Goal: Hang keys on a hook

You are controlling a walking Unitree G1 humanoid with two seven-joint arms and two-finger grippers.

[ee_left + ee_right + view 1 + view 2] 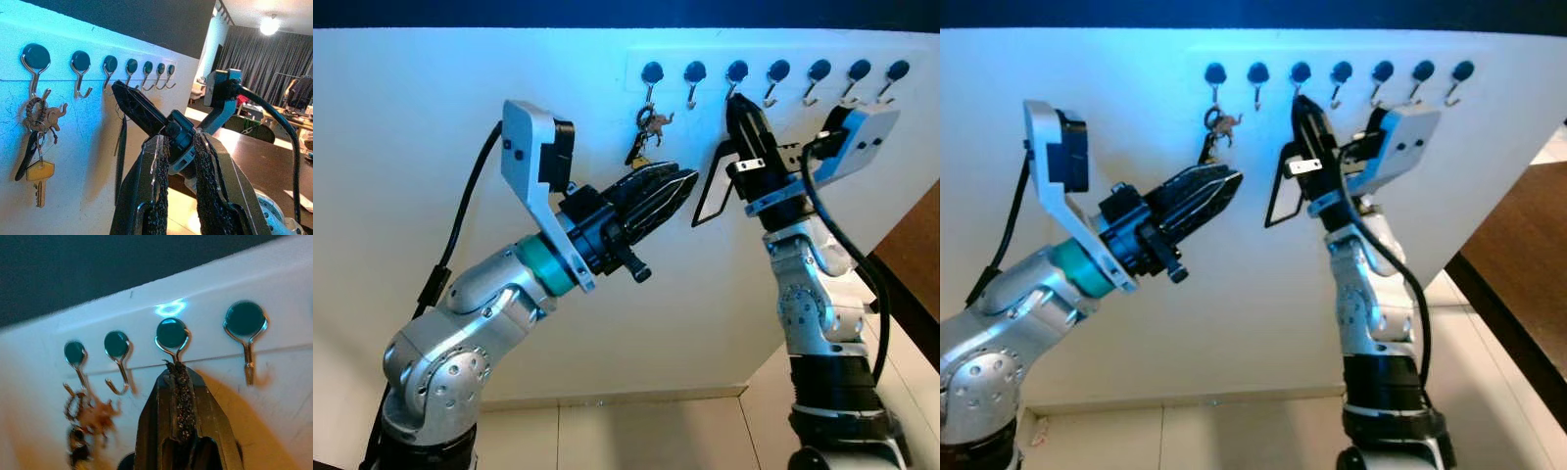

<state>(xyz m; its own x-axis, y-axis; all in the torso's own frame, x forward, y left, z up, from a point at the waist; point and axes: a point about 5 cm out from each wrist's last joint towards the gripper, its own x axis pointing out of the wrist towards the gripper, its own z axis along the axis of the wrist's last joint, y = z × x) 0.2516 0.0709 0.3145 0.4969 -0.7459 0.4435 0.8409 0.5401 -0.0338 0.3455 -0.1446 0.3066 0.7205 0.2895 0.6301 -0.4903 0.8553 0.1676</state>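
1. A row of seven round-headed metal hooks (773,80) runs along a white strip high on a white wall (431,108).
2. A bunch of keys (36,147) hangs from the hook at the robot's left end of the row (33,61). It has a braided ring, a small tan charm, a black fob and a brass key lowest of all.
3. The next hook along (80,68) carries nothing.
4. The right gripper (177,369) is raised to the third hook from the left (172,338). Its two black fingers are pressed together with no gap visible, and their tips sit right at the wire of that hook, just under its round head.
5. Whether anything is pinched between those tips cannot be made out.
6. A flat black-framed tag hangs against the wall beside the right gripper, below the third hook; its upper end disappears behind the gripper body.
7. The left gripper (680,186) points toward the wall, below and to the right of the hanging keys. Its fingers lie close together, holding nothing, and stay clear of the keys.
8. Pale floor tiles (646,431) meet the foot of the wall, and a dark brown surface (1518,255) lies off to the right.
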